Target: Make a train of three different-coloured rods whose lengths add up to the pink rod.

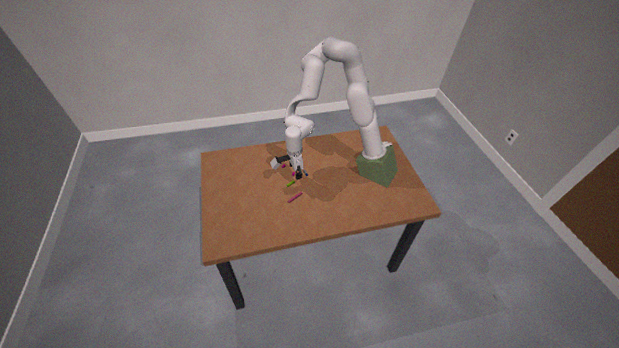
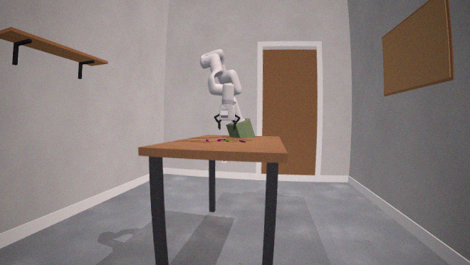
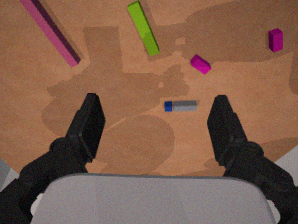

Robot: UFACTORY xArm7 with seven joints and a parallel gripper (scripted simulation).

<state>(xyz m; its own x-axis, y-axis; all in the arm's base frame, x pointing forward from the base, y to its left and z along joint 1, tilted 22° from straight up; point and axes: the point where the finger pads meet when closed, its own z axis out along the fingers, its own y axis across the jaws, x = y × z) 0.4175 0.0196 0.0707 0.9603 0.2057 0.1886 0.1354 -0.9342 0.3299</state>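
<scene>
Wrist view, looking down past the gripper [image 3: 157,119], whose two dark fingers are spread to their widest with nothing between them, poised above the table [image 1: 261,225]. Directly below the gap lie a small blue rod at the left and a grey rod, set end to end. Farther off lie a magenta rod [image 3: 200,64] just beyond them, a second magenta rod [image 3: 276,39] well apart at the far right, the lime rod [image 3: 144,27] at an angle, and the long pink rod [image 3: 44,22] at the far left. No three rods lie in one straight line touching end to end, so the train appears not yet built; the other rods are scattered, each at its own angle. A likely reading is that the arm is about to go for the lime rod, leaving its alignment with the blue and grey rods and the final release still to do.
</scene>
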